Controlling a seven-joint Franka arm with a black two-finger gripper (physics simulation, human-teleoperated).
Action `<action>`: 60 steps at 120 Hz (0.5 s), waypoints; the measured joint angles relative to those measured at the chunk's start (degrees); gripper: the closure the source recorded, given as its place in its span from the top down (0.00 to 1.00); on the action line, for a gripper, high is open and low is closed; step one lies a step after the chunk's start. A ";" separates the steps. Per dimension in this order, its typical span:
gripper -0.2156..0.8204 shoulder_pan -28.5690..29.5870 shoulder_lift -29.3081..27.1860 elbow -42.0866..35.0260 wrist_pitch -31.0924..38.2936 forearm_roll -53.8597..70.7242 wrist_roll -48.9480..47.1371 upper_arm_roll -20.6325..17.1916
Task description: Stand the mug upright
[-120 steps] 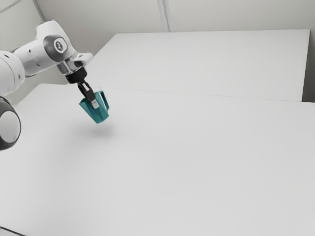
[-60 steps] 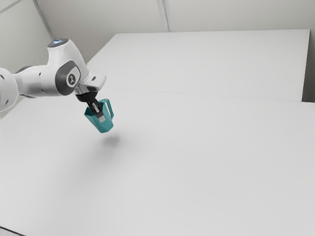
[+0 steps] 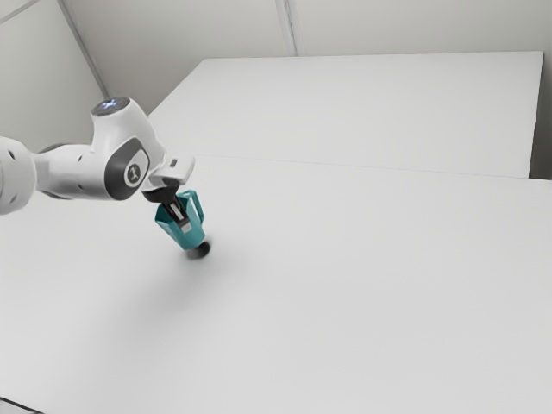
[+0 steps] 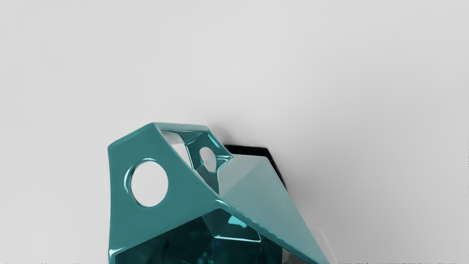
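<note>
Mug [image 3: 196, 235] leans mouth-up below the gripper [image 3: 185, 226], which is pinched nearly closed on its side wall; its base is close to the desk [image 3: 345, 285]. Grasping looks done; straightening, settling and release seem left.

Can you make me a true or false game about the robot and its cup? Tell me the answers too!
1. The mug is teal. True.
2. The mug stands perfectly straight up. False: it leans, with its base slanting toward the exterior view's right.
3. The gripper is holding the mug. True.
4. The mug's handle is on the side toward the exterior view's right. True.
5. It reaches in from the exterior view's right. False: the arm comes in from the exterior view's left.
6. The mug is upside down. False: its open end is up near the gripper, and its base is lower.
</note>
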 joint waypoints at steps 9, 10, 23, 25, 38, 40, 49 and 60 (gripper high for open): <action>0.03 0.26 -0.24 -0.51 -0.85 -0.24 -0.68 0.00; 0.03 0.29 -0.29 -0.61 -0.93 -0.26 -0.75 0.00; 0.03 0.63 -1.49 -2.80 -1.61 -0.42 -1.63 0.02; 0.03 0.68 -1.61 -3.12 -1.65 -0.44 -1.76 0.03; 0.03 0.97 -1.84 -4.88 -1.49 -0.50 -2.48 0.11; 0.03 1.01 -1.84 -5.08 -1.42 -0.50 -2.58 0.12; 0.03 1.39 -1.85 -5.60 -1.06 -0.49 -2.99 -0.01; 0.03 2.01 -1.79 -6.01 -0.66 -0.25 -3.44 -0.33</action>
